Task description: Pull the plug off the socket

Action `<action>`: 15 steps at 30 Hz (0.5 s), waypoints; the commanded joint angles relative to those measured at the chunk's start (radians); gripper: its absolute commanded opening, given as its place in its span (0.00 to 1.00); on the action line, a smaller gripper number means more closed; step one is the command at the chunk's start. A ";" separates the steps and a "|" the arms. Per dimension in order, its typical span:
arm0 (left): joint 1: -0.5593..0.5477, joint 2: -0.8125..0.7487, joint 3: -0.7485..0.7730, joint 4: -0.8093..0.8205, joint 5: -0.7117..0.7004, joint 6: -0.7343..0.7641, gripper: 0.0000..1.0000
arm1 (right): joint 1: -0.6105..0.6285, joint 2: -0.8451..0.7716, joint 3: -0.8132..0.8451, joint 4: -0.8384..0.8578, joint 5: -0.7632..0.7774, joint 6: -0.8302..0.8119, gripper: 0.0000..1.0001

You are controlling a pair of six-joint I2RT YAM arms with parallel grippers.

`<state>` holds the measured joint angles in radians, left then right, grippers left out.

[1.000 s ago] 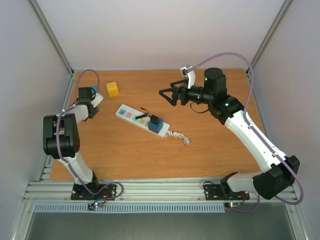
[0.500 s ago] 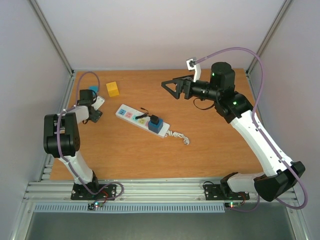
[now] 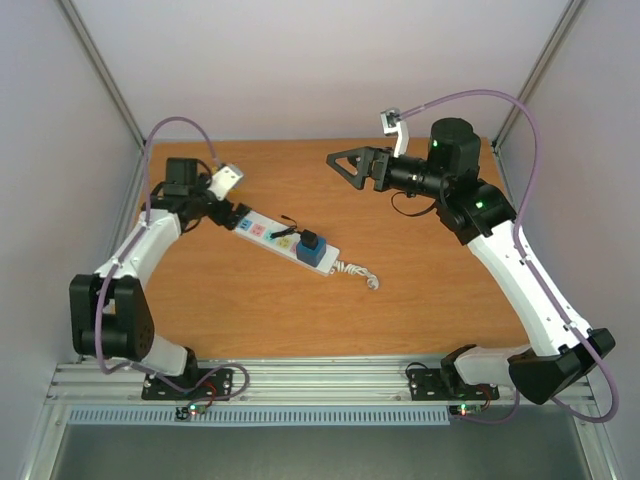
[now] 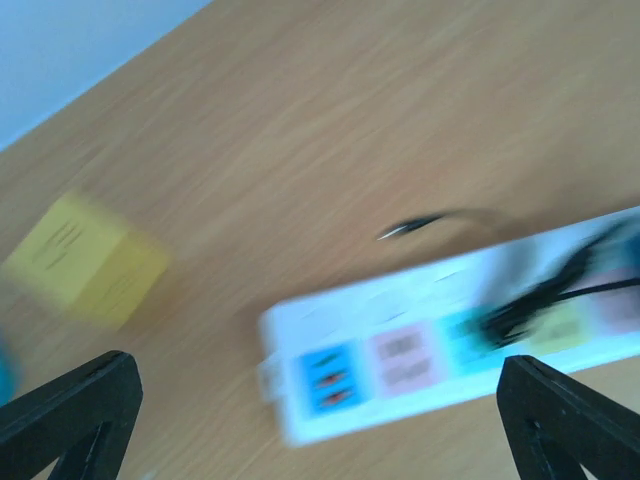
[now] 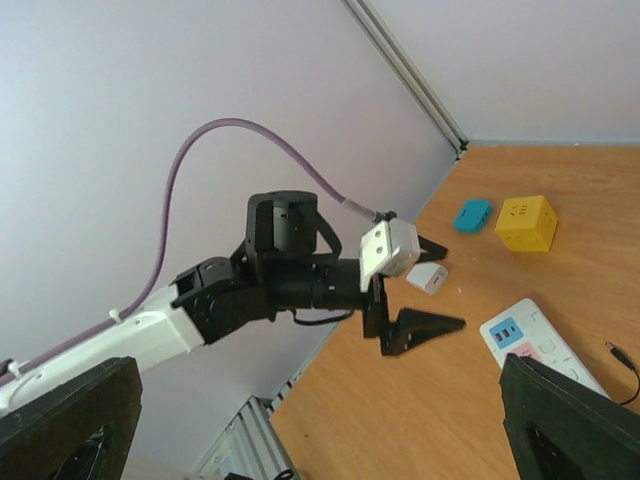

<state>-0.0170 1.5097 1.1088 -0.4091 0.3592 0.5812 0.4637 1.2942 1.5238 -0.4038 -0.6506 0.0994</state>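
The socket (image 3: pixel 272 236) is a long white power strip lying slantwise in the middle of the table, and it shows blurred in the left wrist view (image 4: pixel 400 345). A dark blue plug (image 3: pixel 312 245) stands in its right end. A thin black lead from it lies across the strip's middle, its small plug tip loose beside the strip. My left gripper (image 3: pixel 230 213) hovers open at the strip's left end, its fingertips (image 4: pixel 70 400) wide apart with nothing between them. Open and empty, my right gripper (image 3: pixel 338 168) hangs in the air over the back of the table.
A yellow cube (image 5: pixel 527 222), a small blue piece (image 5: pixel 471 214) and a white adapter (image 5: pixel 428 277) lie at the back left, beyond the strip's left end. The strip's white cord (image 3: pixel 356 270) coils off its right end. Walls enclose the table's back and sides.
My left arm has swung from the table's left edge over to the strip's left end and its jaws have opened. My right gripper has drifted back and up a little.
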 commanded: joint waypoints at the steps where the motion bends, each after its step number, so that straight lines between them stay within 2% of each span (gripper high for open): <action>1: -0.099 -0.049 0.015 -0.021 0.295 -0.110 0.98 | -0.008 -0.018 0.044 -0.013 -0.012 0.052 0.99; 5: -0.168 -0.055 0.034 -0.096 0.405 -0.048 0.95 | -0.018 -0.027 0.055 -0.017 -0.014 0.065 0.99; 15: -0.328 0.018 0.087 -0.263 0.347 0.292 0.93 | -0.023 -0.037 0.026 -0.040 -0.032 -0.020 0.98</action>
<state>-0.3061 1.4940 1.1492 -0.6037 0.7074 0.7120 0.4458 1.2793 1.5539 -0.4168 -0.6621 0.1295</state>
